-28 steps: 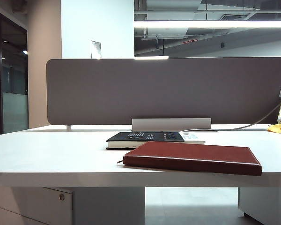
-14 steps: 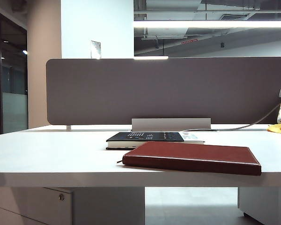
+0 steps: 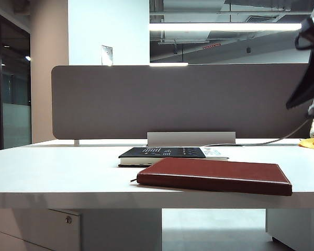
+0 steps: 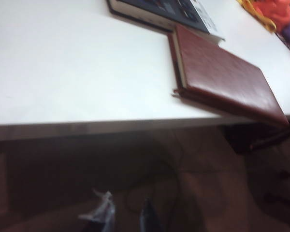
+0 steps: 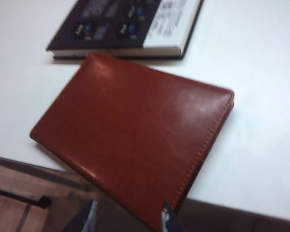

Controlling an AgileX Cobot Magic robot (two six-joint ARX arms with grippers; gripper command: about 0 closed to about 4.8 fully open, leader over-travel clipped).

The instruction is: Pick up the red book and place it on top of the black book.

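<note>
The red book (image 3: 214,175) lies flat on the white table (image 3: 57,175) at its front edge, with one corner jutting out past that edge, as both wrist views show. A thin ribbon marker pokes out of the end that lies toward the table's left side. Just behind it, toward the table's back edge and the grey partition (image 3: 183,99), the black book (image 3: 165,153) lies flat with small white marks on its cover and a thick white page edge; the wrist views show the two books lying close together, though whether they touch cannot be told. The right gripper (image 5: 128,217) hangs above and in front of the table's front edge, over the overhanging corner of the red book (image 5: 135,145); its two fingertips stand apart with nothing between them, and it touches neither book. In the exterior view, the right arm (image 3: 309,68) shows as a dark shape high over the table's right side. The left gripper (image 4: 123,217) sits low, in front of the table's front edge; only blurred fingertips show, and these stand apart with nothing between them. Something orange (image 3: 313,143) lies at the table's far right.
</note>
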